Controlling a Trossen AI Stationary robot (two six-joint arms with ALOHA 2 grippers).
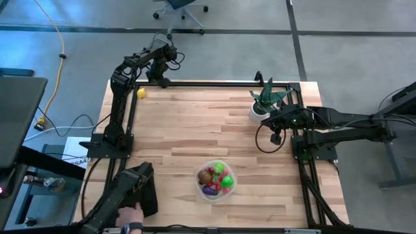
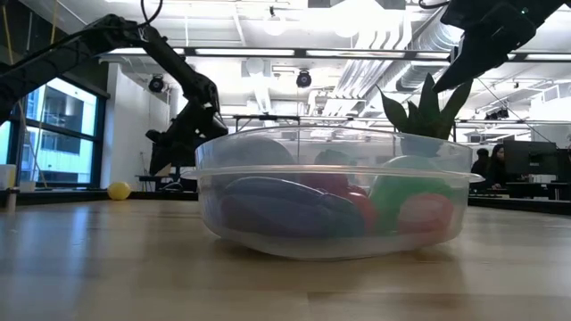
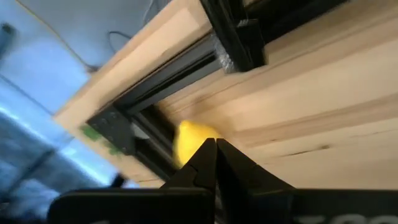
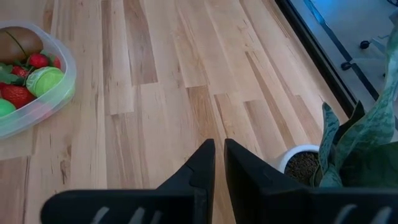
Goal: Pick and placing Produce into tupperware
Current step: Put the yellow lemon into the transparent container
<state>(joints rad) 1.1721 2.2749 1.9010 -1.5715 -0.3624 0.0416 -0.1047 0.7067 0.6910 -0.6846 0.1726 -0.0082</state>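
A clear round tupperware (image 1: 216, 180) sits on the wooden surface (image 1: 195, 130) near its front edge, a little right of centre. It holds produce: a brown piece (image 1: 205, 175), red pieces (image 1: 218, 171), two bright green pieces (image 1: 227, 181) and a purple piece (image 1: 210, 190). One yellow piece (image 1: 140, 93) lies alone at the far left corner, beside the black frame rail. The left pincer (image 3: 216, 149) hangs just above that yellow piece (image 3: 189, 140), clenched and empty. The right pincer (image 4: 218, 152) hovers over bare wood at the right side, its fingers nearly together and grasping nothing, next to a spiky plant (image 1: 265, 97) in a white pot. A person's hand (image 1: 132, 213) rests by a flat black rectangle (image 1: 144, 195) at the front left.
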